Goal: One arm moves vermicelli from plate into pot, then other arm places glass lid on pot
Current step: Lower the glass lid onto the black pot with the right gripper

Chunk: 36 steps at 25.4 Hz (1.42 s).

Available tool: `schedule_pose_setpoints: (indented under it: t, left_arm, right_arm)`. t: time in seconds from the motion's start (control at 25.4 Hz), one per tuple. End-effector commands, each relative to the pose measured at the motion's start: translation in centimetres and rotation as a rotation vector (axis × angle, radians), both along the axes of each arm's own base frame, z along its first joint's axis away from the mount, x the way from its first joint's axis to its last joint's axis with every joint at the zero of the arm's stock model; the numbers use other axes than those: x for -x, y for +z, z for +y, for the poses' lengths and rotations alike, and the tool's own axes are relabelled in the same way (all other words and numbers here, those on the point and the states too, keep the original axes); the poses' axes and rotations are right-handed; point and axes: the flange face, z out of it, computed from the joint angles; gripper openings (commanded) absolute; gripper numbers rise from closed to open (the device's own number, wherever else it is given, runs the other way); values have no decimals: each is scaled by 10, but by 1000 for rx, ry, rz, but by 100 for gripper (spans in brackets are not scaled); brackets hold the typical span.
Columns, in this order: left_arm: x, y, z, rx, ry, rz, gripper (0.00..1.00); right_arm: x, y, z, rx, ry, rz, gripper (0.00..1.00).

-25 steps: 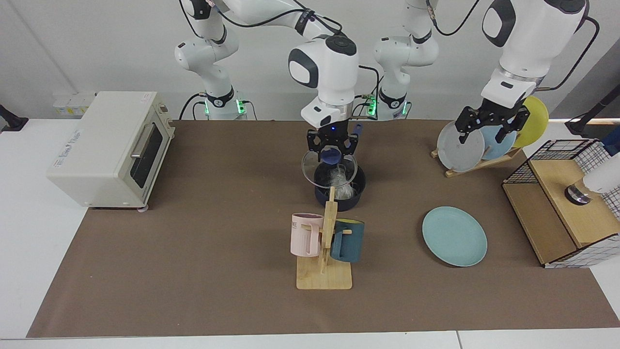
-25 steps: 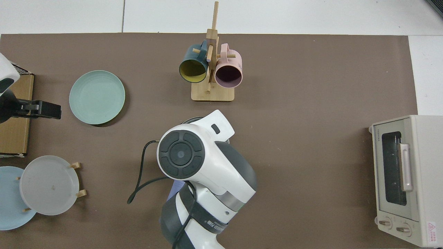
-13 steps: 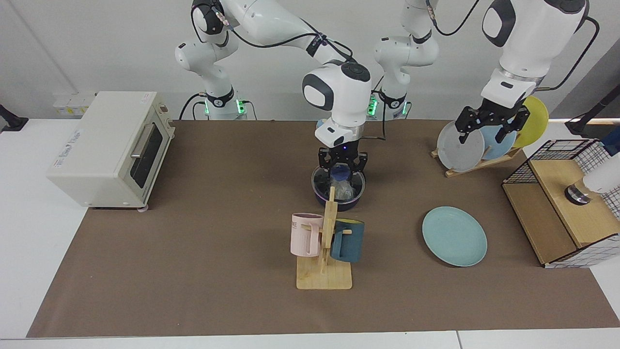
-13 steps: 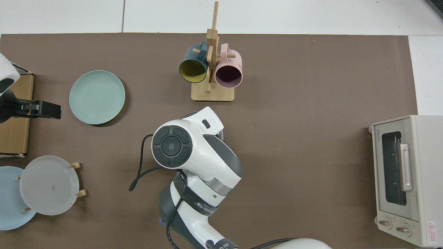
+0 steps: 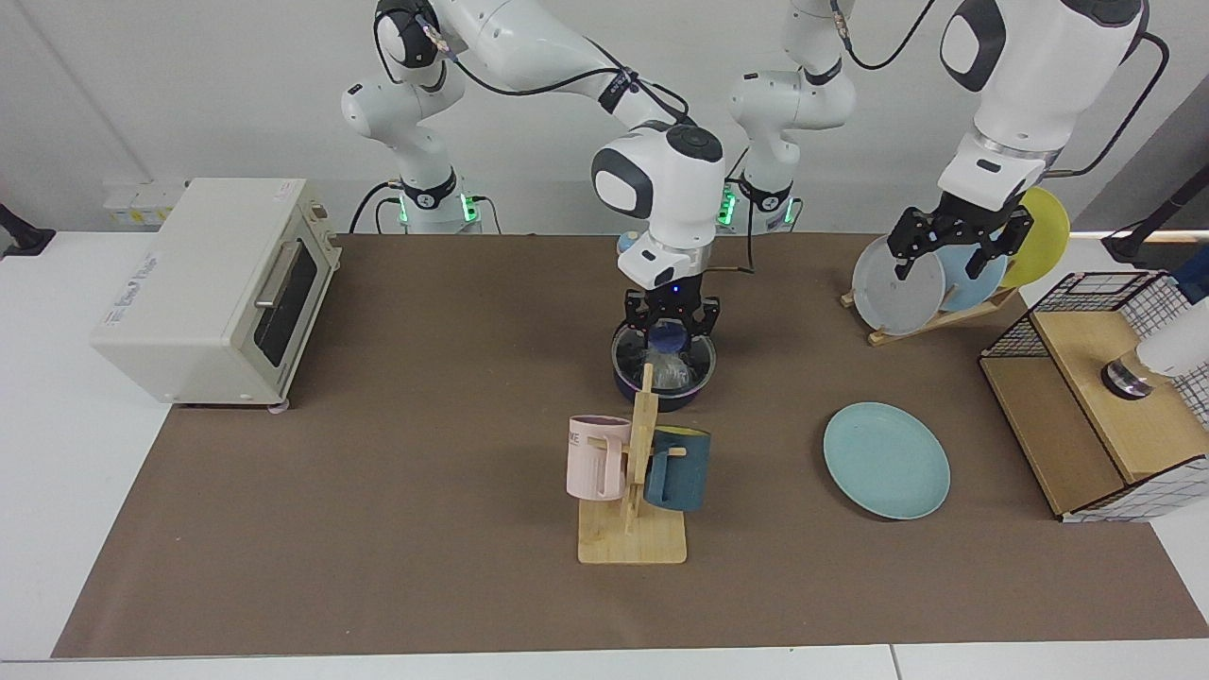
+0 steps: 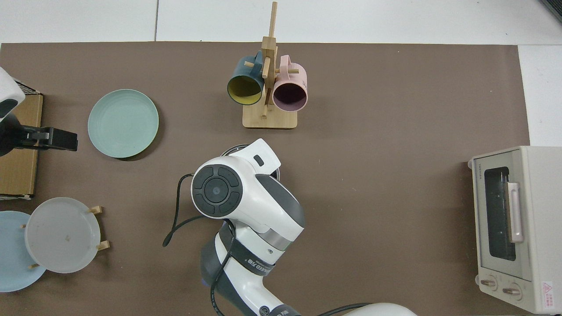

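My right gripper (image 5: 672, 321) stands straight above the pot (image 5: 663, 378), jaws closed on the blue knob of the glass lid (image 5: 664, 351), which lies level on the pot's rim directly beneath them. The vermicelli (image 5: 669, 370) sits below the glass, inside the pot. My left gripper (image 5: 956, 247) waits well off by the upright plates, jaws spread and empty (the teal plate (image 5: 886, 460) on the bench is bare). I judge letting go comes next.

White bench (image 5: 66, 472) under a brown mat (image 5: 378, 529). Plain white wall (image 5: 189, 85) behind, with a wall socket strip (image 5: 142, 203) low on it at view-left. Grey panel (image 5: 1133, 179) at far view-right. Even, diffuse light; soft shadows.
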Motion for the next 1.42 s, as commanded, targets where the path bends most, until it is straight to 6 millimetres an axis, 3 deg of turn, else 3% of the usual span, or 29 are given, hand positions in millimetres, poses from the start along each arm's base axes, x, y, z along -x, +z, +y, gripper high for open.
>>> schedule_pose_setpoints:
  t: [0.0,1.26,1.3,1.38]
  left_arm:
    - [5,5,-1,-2,-2,5,100]
    - [5,5,-1,-2,-2,5,100]
    - [5,6,-1,0,-2,4,100]
    - [5,5,-1,0,-2,5,100]
  right_arm:
    - [5,1,-3,0,-6,0,0]
    - [22,-2,2,1,-13,82,1]
    - [21,-2,2,0,-15,81,18]
    - [19,-1,0,-1,-18,79,73]
